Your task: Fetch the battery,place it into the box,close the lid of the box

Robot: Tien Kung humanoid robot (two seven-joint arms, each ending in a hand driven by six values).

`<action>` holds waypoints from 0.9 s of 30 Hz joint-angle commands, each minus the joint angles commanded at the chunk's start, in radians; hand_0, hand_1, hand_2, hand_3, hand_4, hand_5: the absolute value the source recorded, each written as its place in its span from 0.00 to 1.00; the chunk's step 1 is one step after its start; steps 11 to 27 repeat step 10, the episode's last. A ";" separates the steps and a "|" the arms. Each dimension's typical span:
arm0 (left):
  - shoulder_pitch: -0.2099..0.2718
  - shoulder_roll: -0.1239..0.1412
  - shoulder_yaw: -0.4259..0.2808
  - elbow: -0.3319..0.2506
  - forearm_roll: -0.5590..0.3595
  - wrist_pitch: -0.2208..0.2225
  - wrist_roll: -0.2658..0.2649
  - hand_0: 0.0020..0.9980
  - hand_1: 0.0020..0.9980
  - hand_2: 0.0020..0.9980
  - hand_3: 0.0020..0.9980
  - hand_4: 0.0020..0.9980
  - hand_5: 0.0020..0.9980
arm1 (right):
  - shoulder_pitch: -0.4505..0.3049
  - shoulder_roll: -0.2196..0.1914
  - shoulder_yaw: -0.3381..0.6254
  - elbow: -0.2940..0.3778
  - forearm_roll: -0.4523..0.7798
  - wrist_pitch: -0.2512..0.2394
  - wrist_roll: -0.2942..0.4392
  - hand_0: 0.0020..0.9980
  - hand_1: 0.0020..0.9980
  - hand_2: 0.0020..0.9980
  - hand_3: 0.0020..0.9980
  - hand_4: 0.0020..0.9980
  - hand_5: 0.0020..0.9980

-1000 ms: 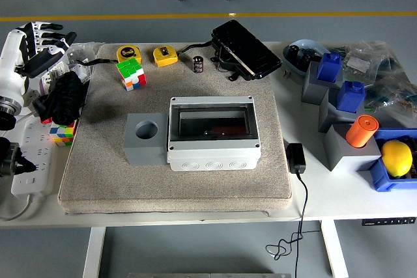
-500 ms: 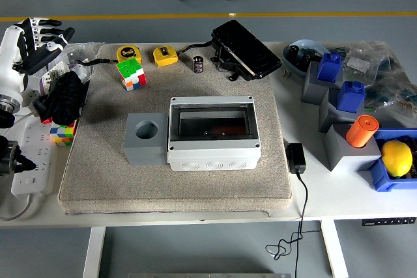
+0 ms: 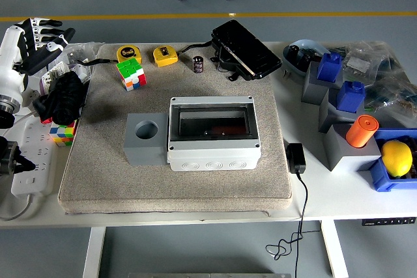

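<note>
The battery [image 3: 198, 64], a small black cylinder, stands upright at the back of the grey mat [image 3: 98, 180], between a yellow tape measure and a black device. The white box [image 3: 213, 154] sits mid-mat with its dark window facing up; whether the lid is raised I cannot tell. My left hand [image 3: 42, 38] hovers at the far left edge over the clutter, well left of the battery, with its black fingers [image 3: 51, 32] spread and holding nothing. My right hand is out of view.
A grey block with a round hole [image 3: 143, 138] touches the box's left side. Rubik's cubes [image 3: 130, 73] [image 3: 63, 132], tape measures [image 3: 165, 55], a black device [image 3: 244, 49] and a black cloth [image 3: 64, 96] ring the mat. Bins, an orange cylinder [image 3: 361, 130] and a lemon [image 3: 396, 158] crowd the right.
My left hand has barely moved at the table's left edge, still with its fingers spread. Nothing on the mat has moved.
</note>
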 joint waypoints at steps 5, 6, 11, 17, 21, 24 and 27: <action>-0.005 0.001 0.008 0.000 0.000 -0.001 0.001 0.47 0.55 0.56 0.58 0.91 0.46 | 0.003 -0.002 -0.004 0.001 0.001 0.000 0.000 0.61 0.63 0.61 0.55 0.94 0.47; -0.005 0.001 0.009 0.000 -0.001 -0.001 0.000 0.47 0.55 0.56 0.58 0.91 0.46 | 0.004 -0.003 -0.005 0.000 0.001 0.000 0.000 0.61 0.63 0.61 0.55 0.94 0.47; -0.005 0.002 0.009 -0.002 -0.002 0.000 -0.001 0.47 0.55 0.56 0.58 0.91 0.46 | 0.004 -0.004 -0.009 0.000 0.002 0.000 -0.001 0.61 0.63 0.61 0.55 0.94 0.47; -0.005 0.002 0.009 -0.002 -0.002 0.000 -0.001 0.47 0.55 0.56 0.58 0.91 0.46 | 0.004 -0.004 -0.009 0.000 0.002 0.000 -0.001 0.61 0.63 0.61 0.55 0.94 0.47; -0.005 0.002 0.009 -0.002 -0.002 0.000 -0.001 0.47 0.55 0.56 0.58 0.91 0.46 | 0.004 -0.004 -0.009 0.000 0.002 0.000 -0.001 0.61 0.63 0.61 0.55 0.94 0.47; -0.005 0.002 0.009 -0.002 -0.002 0.000 -0.001 0.47 0.55 0.56 0.58 0.91 0.46 | 0.004 -0.004 -0.009 0.000 0.002 0.000 -0.001 0.61 0.63 0.61 0.55 0.94 0.47; -0.005 0.002 0.009 -0.002 -0.002 0.000 -0.001 0.47 0.55 0.56 0.58 0.91 0.46 | 0.004 -0.004 -0.009 0.000 0.002 0.000 -0.001 0.61 0.63 0.61 0.55 0.94 0.47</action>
